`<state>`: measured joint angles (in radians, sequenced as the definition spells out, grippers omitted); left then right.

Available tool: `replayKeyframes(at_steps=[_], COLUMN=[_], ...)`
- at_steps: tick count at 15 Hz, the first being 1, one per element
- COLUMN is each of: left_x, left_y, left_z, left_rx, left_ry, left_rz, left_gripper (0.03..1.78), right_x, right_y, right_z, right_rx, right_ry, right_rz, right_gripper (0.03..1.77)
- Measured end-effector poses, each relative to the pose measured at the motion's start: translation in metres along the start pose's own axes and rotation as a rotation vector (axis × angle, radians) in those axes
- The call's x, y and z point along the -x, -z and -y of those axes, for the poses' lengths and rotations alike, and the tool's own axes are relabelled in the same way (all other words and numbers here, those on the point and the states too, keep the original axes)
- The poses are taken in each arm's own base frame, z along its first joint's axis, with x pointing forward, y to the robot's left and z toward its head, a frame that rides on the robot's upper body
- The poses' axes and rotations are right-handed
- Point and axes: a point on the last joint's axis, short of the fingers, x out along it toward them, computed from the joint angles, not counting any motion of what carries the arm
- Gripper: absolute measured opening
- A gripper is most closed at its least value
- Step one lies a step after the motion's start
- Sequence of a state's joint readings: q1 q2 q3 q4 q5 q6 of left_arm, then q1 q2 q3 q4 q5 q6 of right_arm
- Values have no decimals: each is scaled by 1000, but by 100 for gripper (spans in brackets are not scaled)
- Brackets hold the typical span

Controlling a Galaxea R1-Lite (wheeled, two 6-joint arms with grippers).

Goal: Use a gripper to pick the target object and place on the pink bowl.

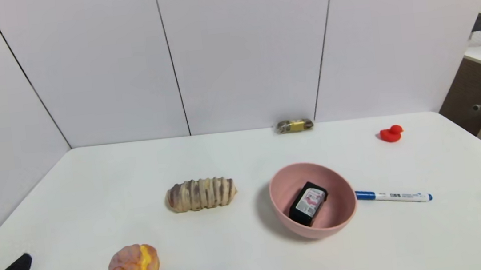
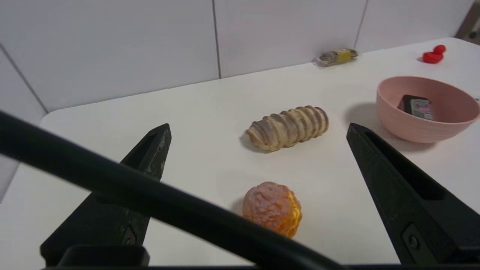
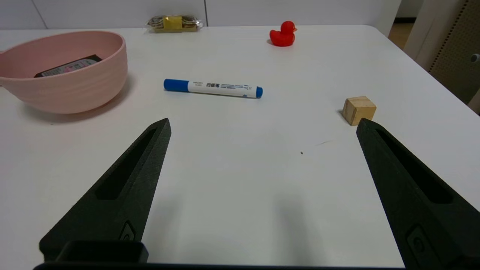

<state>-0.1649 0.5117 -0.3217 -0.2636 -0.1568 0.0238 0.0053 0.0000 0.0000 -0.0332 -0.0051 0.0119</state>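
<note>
Left gripper [image 2: 258, 135]: matte black wedge-shaped fingers [image 2: 397, 187], recessed slots, small screws, thick black cable [image 2: 150, 198]. Right gripper [image 3: 262, 129]: same fingers, no cable in view.

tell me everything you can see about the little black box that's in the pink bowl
The black box is small and rectangular, with a pink-and-white printed label on its upper face; the print is too small to read. Its material cannot be told. It lies inside the pink bowl, tilted, leaning against the bowl's inner wall on the robot's left side, well below the rim. Only the bowl touches it. Neither hand is near it.
</note>
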Motion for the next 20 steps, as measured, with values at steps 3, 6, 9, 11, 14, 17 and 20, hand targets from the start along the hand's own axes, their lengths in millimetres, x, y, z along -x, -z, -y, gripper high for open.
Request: replayKeyframes(at_steps=[3, 6, 9, 11, 14, 17, 20], left_x=[22, 33, 43, 51, 55, 57, 57], left_y=[28, 57, 84, 99, 114, 116, 116], left_z=[4, 7, 10, 11, 11, 12, 12], left_rx=[9, 20, 45, 58, 29, -13, -8], left_ry=[-69, -122, -167, -234, -304, -300, -301], left_rz=[40, 37, 33, 3, -76, -84, -81], left_gripper=[169, 169, 169, 169, 169, 169, 169], right_x=[0, 0, 0, 0, 0, 0, 0], right_y=[0, 0, 0, 0, 0, 0, 0], right_z=[0, 0, 0, 0, 0, 0, 0], right_rx=[0, 0, 0, 0, 0, 0, 0], right_ry=[-1, -1, -1, 0, 0, -1, -1], right_rz=[0, 0, 0, 0, 0, 0, 0], right_gripper=[171, 171, 171, 171, 171, 171, 171])
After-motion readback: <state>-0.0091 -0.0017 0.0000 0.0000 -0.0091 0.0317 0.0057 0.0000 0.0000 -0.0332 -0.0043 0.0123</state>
